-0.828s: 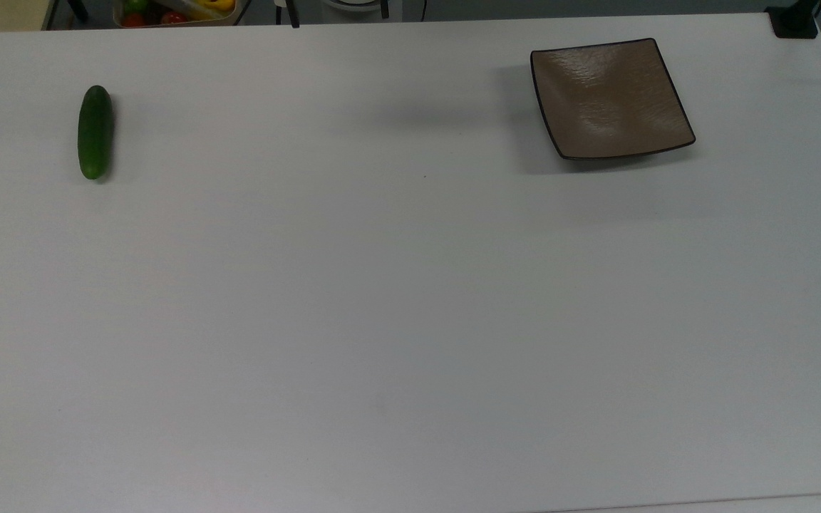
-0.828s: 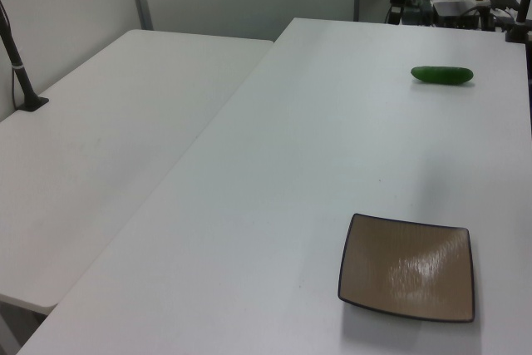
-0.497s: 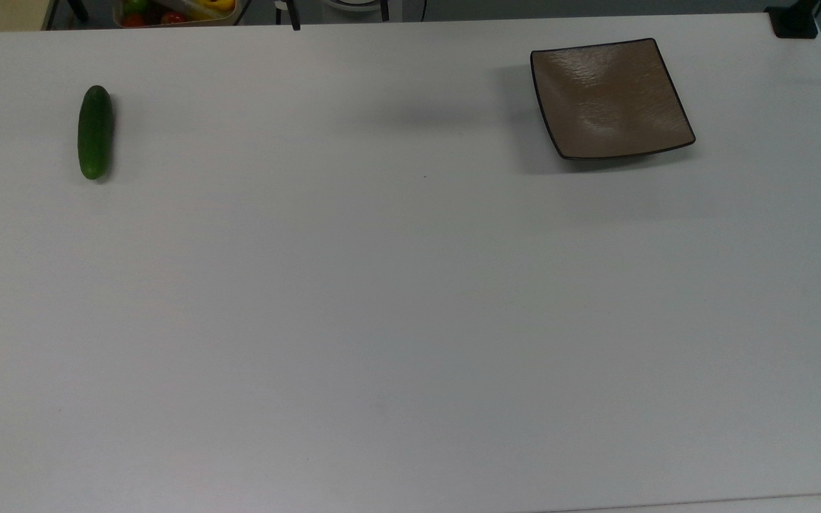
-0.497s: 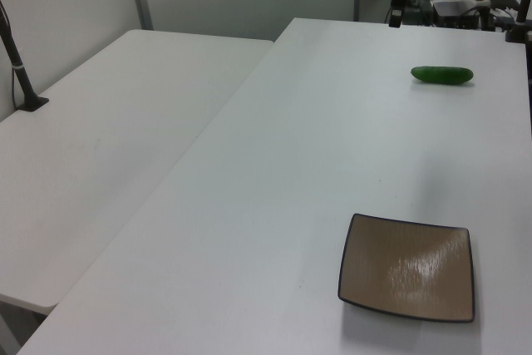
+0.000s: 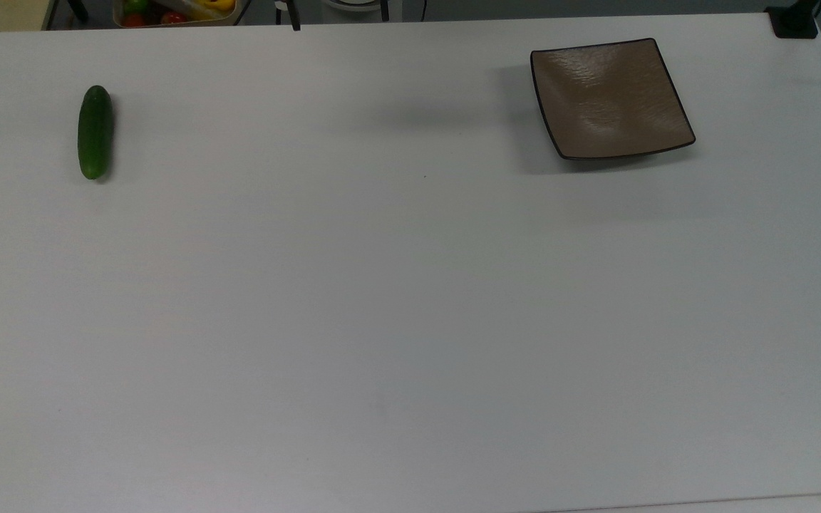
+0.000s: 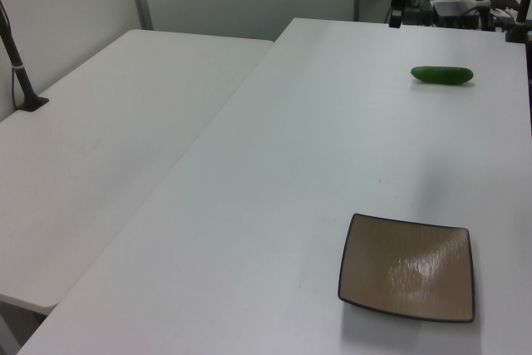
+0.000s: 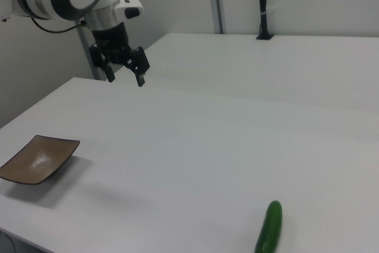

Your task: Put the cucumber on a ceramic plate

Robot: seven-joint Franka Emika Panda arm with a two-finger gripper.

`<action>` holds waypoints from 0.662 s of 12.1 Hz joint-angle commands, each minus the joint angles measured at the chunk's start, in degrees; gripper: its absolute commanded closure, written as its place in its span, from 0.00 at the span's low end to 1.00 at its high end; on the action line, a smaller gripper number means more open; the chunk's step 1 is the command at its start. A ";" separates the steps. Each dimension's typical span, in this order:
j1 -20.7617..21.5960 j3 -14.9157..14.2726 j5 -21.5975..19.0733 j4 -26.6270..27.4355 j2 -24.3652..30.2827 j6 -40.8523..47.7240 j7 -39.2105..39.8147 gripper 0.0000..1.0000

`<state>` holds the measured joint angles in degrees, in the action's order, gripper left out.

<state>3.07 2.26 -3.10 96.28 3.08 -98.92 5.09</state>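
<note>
In the right view the cucumber (image 7: 269, 227) lies nearest, flat on the white table (image 7: 195, 158) at the right view's lower right, well apart from the ceramic plate (image 7: 37, 159) at the right view's left, which stands bare. Neither has shifted over the last moments, so the task looks barely begun: nothing has been picked up. Farther back, the gripper (image 7: 124, 71) hangs in the air above the table's far edge, its fingers spread apart, holding nothing and touching nothing. In the left view one fingertip (image 6: 396, 16) has dropped slightly lower at the far edge, likely the start of the reach toward the cucumber.
</note>
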 commanded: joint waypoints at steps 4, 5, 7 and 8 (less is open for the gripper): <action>-5.43 -4.63 0.29 0.75 1.49 3.64 20.62 0.00; -7.62 -4.72 1.59 0.75 1.32 3.91 24.32 0.00; -10.97 -4.98 5.19 1.10 -0.43 3.04 26.20 0.00; -12.55 -6.55 6.25 1.10 -2.53 2.77 26.55 0.00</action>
<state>-6.90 -2.78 0.51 96.72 3.15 -96.21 29.59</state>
